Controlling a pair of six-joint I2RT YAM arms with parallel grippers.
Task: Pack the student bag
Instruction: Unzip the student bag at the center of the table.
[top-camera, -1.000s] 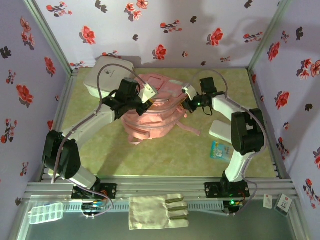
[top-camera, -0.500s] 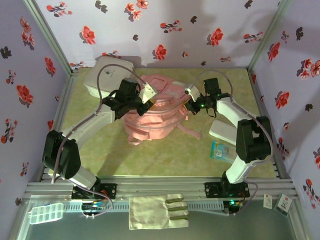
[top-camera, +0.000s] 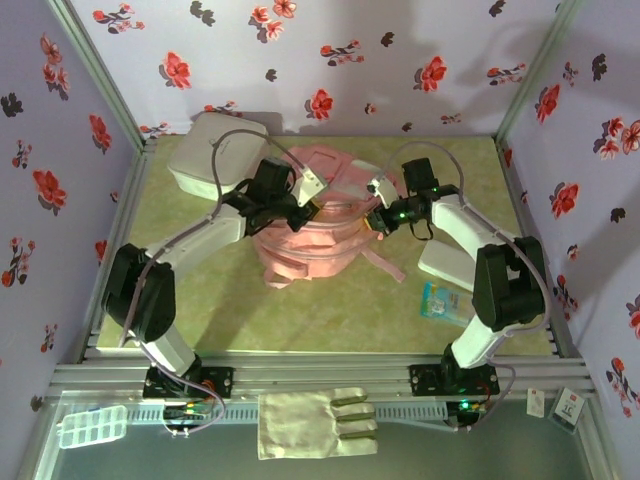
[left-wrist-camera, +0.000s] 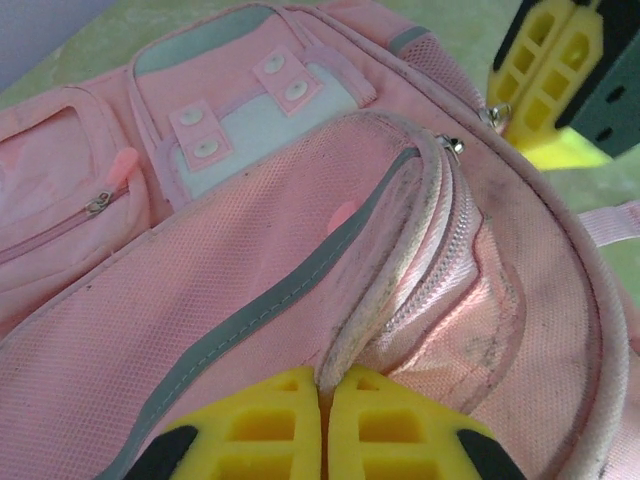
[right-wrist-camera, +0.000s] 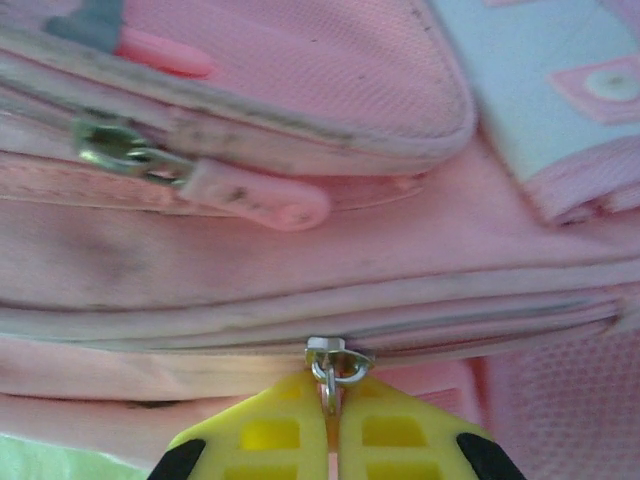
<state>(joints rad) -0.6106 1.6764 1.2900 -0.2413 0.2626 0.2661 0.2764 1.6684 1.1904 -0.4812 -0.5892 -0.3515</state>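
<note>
Lilac walls (top-camera: 350, 60) printed with red flowers close in a mottled green tabletop (top-camera: 330, 310); the left fingers (left-wrist-camera: 323, 398), blocky yellow plastic, are pressed together on the piped rim of a flap on the backpack (top-camera: 310, 235); the right fingers (right-wrist-camera: 331, 405), the same ribbed yellow, are pinched shut on a small metal zip ring (right-wrist-camera: 336, 366) hanging from a closed zip line. Behind them, the left arm (top-camera: 190, 245) stretches diagonally from its near-left base to the backpack's left side; the right arm (top-camera: 500, 280) stands up at the elbow and folds leftward to the backpack's right side. The backpack lies mid-tabletop between the arms; soft pink mesh weave, a grey trim strip, smudged pale piping, a pale patch with round snaps, a rubbery pink zip tab (right-wrist-camera: 255, 195); a smooth white rounded box (top-camera: 215, 150) sits just beyond its far-left corner.
</note>
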